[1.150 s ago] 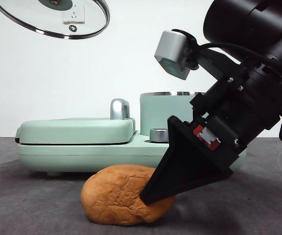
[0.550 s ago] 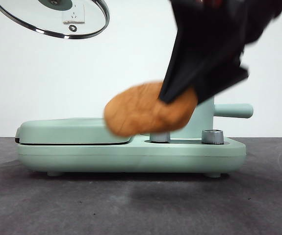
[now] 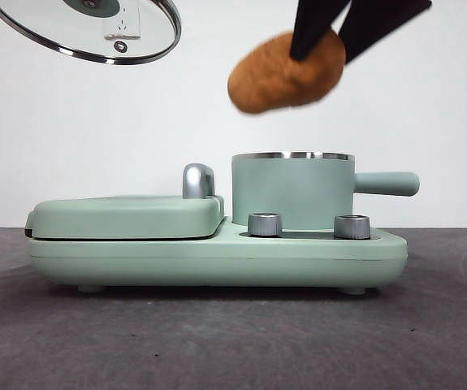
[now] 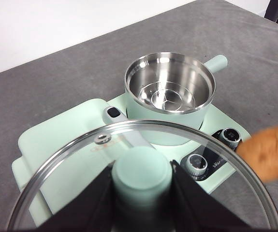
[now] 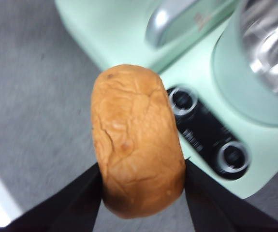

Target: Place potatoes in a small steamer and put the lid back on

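Since the earlier front views the potato [image 3: 286, 71] has been raised from the table, past the appliance's front edge, and is now carried high in the air, above and slightly toward ten o'clock of the small steamer [image 3: 292, 189]; the lid [image 3: 87, 28] is seen in the same raised place as before.

The potato is clamped across its middle by the right gripper [image 5: 142, 193], one black jaw pressed to each flank, and it is held well clear of the steel rim. In the right wrist view the two control knobs [image 5: 183, 100] lie to the right of it, so it is judged not yet centred over the pot.

Several risks are judged from here. The potato looks narrower than the pot's mouth, but a release made off-centre could leave it perched on the rim or send it rolling onto the griddle cover [image 3: 126, 215]. Its rounded, rough skin is gripped only at two narrow lines, so a slip during a fast swing is possible. A potato left standing proud would keep the lid from seating.

The right arm enters the front view from twelve o'clock, jaws pointed steeply down. The lid is held by the left gripper [image 4: 142, 180], its jaws closed on the mint-green knob [image 4: 142, 169], waiting high toward ten o'clock of the pot, tilted.
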{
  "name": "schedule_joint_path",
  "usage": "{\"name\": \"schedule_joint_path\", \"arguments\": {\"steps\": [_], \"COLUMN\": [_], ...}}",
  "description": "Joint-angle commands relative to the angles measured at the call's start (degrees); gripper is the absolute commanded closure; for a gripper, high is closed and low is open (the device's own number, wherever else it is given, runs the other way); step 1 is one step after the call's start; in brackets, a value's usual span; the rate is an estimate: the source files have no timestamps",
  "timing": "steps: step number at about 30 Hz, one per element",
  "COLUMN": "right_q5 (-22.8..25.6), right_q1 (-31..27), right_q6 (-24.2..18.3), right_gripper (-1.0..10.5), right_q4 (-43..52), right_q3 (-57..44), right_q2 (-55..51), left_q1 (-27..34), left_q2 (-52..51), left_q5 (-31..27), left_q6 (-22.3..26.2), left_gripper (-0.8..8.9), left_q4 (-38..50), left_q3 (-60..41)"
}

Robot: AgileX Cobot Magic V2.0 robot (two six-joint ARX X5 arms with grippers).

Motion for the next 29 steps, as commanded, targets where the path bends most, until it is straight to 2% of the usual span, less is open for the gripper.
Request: {"name": "schedule_joint_path", "arguments": {"steps": [1, 8, 16, 22, 29], "right_q5": [0.81, 0.24, -4.42, -6.91, -6.73], "right_q1": [-1.95, -9.73, -17.2, -19.58, -19.8], "right_q6": [0.72, -1.84, -4.42, -4.79, -5.53], "right_gripper": [7.3, 7.3, 7.3, 7.3, 7.3], "right_q4": [1.09, 4.66, 6.21, 7.63, 11.02], "right_q3": [3.17, 7.82, 15.41, 19.89, 21.11], "right_q2": [2.34, 8.57, 18.91, 25.99, 31.28], "left_q1": [-0.2, -0.2, -0.2, -0.2, -0.2], "left_q2": [-0.2, -0.2, -0.2, -0.2, -0.17], "left_q5": [0.04, 0.04, 0.04, 0.04, 0.04], "left_q6": [0.57, 0.55, 0.55, 0.52, 0.52], "left_gripper": [7.99, 7.99, 7.99, 7.99, 7.99], "left_q4": [1.57, 1.6, 1.6, 1.6, 1.6], "left_q3": [0.83, 0.83, 0.83, 0.83, 0.83]}}
